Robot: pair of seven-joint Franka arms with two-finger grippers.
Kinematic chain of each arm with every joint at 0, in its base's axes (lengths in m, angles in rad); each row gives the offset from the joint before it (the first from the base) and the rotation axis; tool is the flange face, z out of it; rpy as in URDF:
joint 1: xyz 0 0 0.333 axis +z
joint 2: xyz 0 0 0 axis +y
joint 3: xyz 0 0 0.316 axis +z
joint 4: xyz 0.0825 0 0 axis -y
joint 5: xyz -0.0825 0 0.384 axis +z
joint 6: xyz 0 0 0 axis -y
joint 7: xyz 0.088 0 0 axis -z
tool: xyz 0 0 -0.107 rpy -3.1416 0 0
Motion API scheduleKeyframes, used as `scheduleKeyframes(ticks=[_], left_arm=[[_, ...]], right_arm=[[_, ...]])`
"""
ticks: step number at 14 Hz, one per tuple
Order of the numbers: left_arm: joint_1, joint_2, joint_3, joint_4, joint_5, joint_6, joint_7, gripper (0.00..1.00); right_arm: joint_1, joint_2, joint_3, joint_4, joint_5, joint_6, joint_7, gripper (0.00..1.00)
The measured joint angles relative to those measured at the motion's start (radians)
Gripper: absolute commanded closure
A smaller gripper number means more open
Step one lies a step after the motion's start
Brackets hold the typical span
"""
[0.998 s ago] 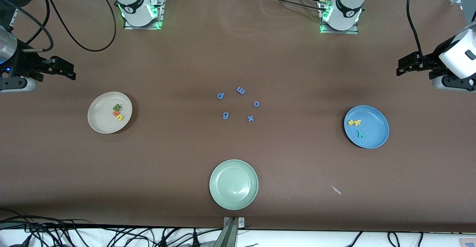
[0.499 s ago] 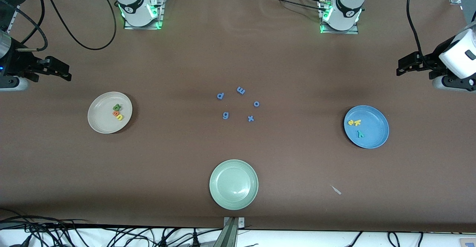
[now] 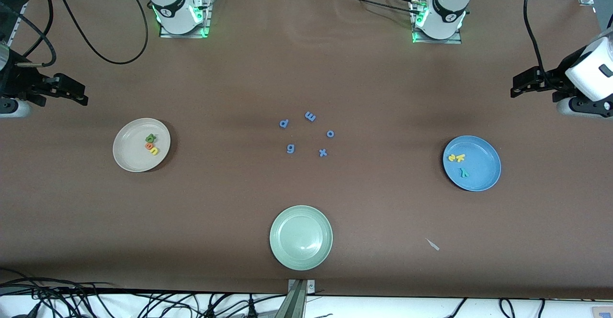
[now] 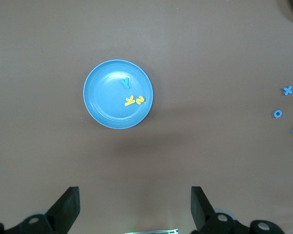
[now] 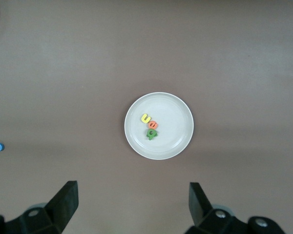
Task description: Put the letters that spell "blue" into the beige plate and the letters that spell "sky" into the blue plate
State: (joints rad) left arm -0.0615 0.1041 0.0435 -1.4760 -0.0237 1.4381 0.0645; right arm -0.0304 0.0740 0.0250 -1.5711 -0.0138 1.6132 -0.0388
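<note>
The beige plate (image 3: 129,154) lies toward the right arm's end of the table and holds a green b (image 3: 151,138), an orange e (image 3: 149,145) and a yellow u (image 3: 154,151). The blue plate (image 3: 484,165) lies toward the left arm's end, with a yellow s (image 3: 452,157), a yellow k (image 3: 460,157) and a teal y (image 3: 463,172) in it. My right gripper (image 3: 79,94) hangs open and empty, off to the side of the beige plate (image 5: 175,127). My left gripper (image 3: 519,85) waits open and empty, off to the side of the blue plate (image 4: 103,105).
Blue-purple letters p (image 3: 284,123), m (image 3: 310,116), o (image 3: 330,133), g (image 3: 290,149) and x (image 3: 323,153) lie at mid-table. An empty pale green plate (image 3: 300,237) sits nearer the front camera. A small white scrap (image 3: 433,244) lies beside it.
My right gripper has drawn back toward the right arm's end of the table, away from the beige plate. The left arm and all the letters have stayed put.
</note>
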Motion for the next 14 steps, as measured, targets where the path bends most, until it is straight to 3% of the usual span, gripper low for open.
scheduleKeyframes(ticks=[14], left_arm=[[0.000,0.000,0.000,0.000,0.000,0.000,0.000,0.00]], right_arm=[[-0.001,0.001,0.007,-0.015,0.000,0.011,0.003,0.00]])
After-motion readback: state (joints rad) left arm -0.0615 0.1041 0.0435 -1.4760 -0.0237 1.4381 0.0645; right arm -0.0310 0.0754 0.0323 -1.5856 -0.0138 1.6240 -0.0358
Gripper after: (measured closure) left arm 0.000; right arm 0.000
